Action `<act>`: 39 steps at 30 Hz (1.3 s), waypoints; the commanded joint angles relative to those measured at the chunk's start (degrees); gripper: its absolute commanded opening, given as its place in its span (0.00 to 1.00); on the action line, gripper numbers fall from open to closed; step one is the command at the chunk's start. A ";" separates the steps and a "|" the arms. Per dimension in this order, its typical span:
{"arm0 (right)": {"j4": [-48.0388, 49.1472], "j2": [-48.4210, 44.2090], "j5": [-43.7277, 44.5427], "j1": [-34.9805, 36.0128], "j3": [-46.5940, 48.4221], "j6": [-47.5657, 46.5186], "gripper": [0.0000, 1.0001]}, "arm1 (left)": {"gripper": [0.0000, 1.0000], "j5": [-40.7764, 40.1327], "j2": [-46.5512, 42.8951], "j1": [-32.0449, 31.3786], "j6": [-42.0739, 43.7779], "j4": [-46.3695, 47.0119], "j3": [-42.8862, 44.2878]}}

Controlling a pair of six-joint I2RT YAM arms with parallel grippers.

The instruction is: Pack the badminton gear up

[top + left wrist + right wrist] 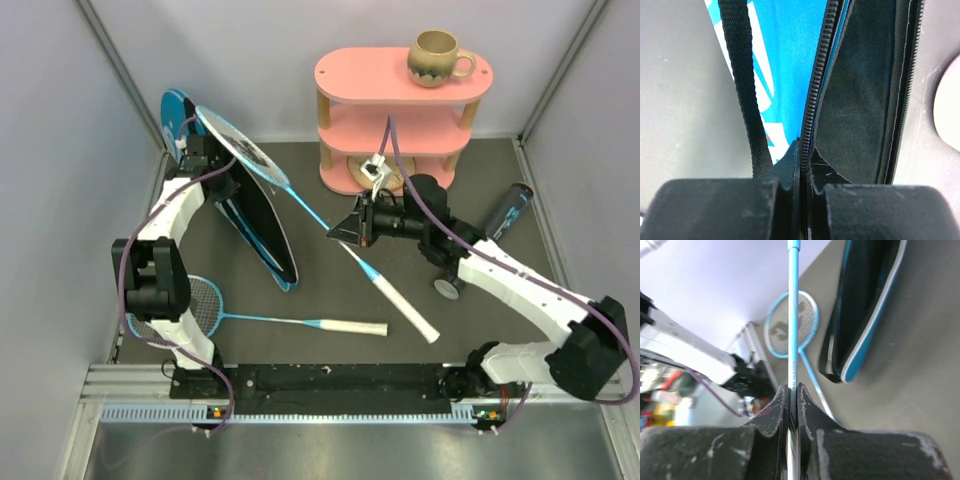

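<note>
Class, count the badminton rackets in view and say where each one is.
2. One racket is pinched at its shaft by the right gripper, its head over the blue cover. The other racket lies on the table at front left. The cover could hide another.

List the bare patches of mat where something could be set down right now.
Bare: the back-right corner between shelf and tube; the wedge bordered by cover, held racket and lying racket. Crowded: the left side, where the cover and both racket heads bunch together.
</note>
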 commanded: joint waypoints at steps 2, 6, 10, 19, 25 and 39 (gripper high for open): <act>20.68 5.21 -13.97 -2.41 0.59 26.02 0.00 | 0.00 8.77 -8.21 0.16 -0.12 10.79 -9.29; 24.87 8.99 -14.51 -3.03 -0.92 33.46 0.00 | 0.00 11.06 -12.08 0.07 -2.13 16.95 -14.50; 28.81 10.93 -14.07 -3.12 -3.56 40.13 0.00 | 0.00 12.56 -13.76 0.16 -3.54 20.38 -17.22; 31.04 12.95 -12.14 -3.12 -9.27 44.56 0.00 | 0.00 18.09 -14.28 0.16 -6.71 24.42 -19.51; 21.27 16.28 -8.89 -3.12 -4.01 39.71 0.00 | 0.00 24.68 -15.25 -0.10 -6.97 28.28 -22.06; 11.07 32.98 -4.50 -3.03 17.52 38.39 0.00 | 0.00 32.33 -20.26 -3.79 -9.35 37.79 -31.38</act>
